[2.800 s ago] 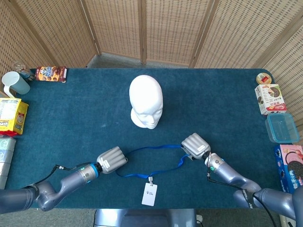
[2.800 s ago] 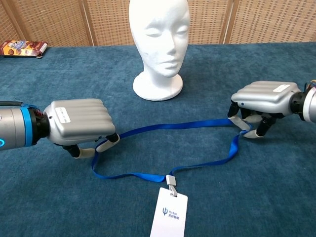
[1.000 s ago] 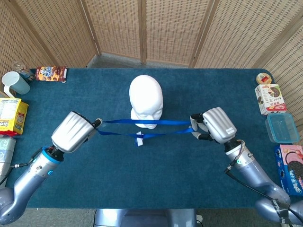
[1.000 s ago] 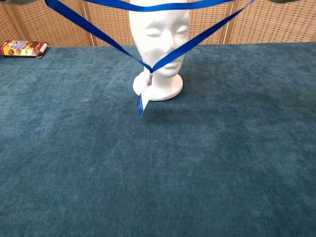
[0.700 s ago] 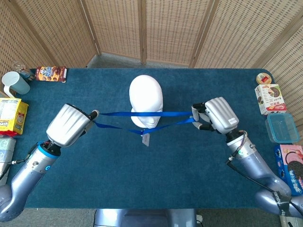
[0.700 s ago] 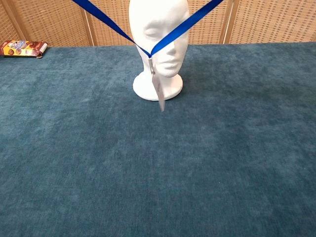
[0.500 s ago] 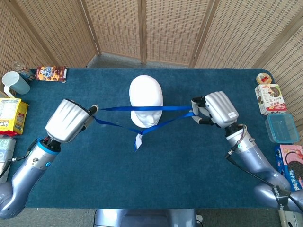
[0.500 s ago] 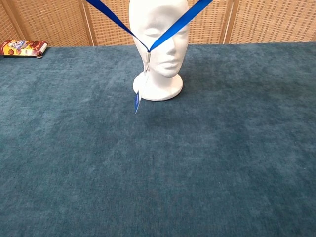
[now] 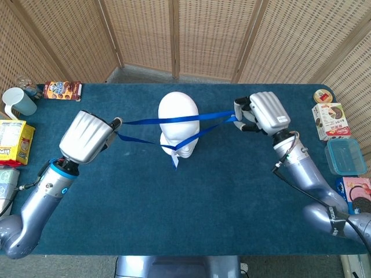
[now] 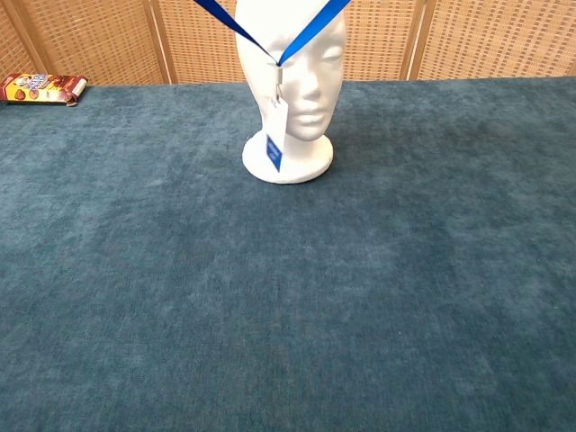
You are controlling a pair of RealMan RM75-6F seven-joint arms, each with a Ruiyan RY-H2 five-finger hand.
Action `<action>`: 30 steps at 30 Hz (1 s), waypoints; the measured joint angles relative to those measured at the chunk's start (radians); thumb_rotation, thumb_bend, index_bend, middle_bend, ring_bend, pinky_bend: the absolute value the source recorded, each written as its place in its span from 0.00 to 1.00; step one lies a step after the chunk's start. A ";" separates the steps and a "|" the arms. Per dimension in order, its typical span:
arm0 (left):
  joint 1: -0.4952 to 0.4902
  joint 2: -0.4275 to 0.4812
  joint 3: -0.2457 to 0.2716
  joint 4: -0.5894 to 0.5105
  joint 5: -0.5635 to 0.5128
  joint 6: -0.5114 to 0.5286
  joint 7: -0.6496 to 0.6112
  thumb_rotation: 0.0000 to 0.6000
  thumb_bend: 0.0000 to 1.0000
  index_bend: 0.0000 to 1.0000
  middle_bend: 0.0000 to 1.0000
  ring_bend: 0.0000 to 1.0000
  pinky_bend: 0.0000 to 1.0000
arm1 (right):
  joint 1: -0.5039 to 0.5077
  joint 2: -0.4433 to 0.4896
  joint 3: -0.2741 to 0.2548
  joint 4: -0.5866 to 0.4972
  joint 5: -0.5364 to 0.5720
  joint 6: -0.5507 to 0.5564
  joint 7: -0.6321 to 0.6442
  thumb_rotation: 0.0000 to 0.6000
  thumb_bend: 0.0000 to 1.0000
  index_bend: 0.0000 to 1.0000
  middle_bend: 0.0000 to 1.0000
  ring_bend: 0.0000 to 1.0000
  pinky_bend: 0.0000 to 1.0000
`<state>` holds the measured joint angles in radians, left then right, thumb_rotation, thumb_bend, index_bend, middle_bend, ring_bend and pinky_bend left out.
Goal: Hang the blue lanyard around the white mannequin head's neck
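The smooth, matte white mannequin head stands on a dark teal carpet-like table cover. A flat, ribbon-like blue lanyard is stretched taut between the two ridged silver hands. The left hand has its fingers curled around one end of the loop; the right hand pinches the other end in closed fingertips. Between them, one strand crosses the top of the head, the other dips in a V over the face, where a white card hangs from a clip. Compared with a few seconds ago, both hands are farther back and the loop now lies over the head rather than in front of it.
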<state>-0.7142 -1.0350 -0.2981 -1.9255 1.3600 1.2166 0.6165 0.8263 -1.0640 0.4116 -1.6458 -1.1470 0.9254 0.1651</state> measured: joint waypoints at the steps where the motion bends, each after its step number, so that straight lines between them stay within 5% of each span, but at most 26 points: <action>1: -0.004 -0.004 -0.002 0.004 -0.008 -0.001 0.005 1.00 0.43 0.61 1.00 1.00 1.00 | 0.005 -0.003 0.003 0.007 0.007 -0.006 -0.002 1.00 0.47 0.72 0.97 1.00 1.00; 30: -0.107 -0.112 -0.026 0.124 -0.164 -0.027 0.122 1.00 0.43 0.61 1.00 1.00 1.00 | 0.188 -0.135 0.022 0.283 0.267 -0.138 -0.188 1.00 0.47 0.73 0.97 1.00 1.00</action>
<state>-0.8212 -1.1467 -0.3244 -1.8020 1.1963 1.1891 0.7385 1.0138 -1.1991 0.4334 -1.3628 -0.8801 0.7876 -0.0226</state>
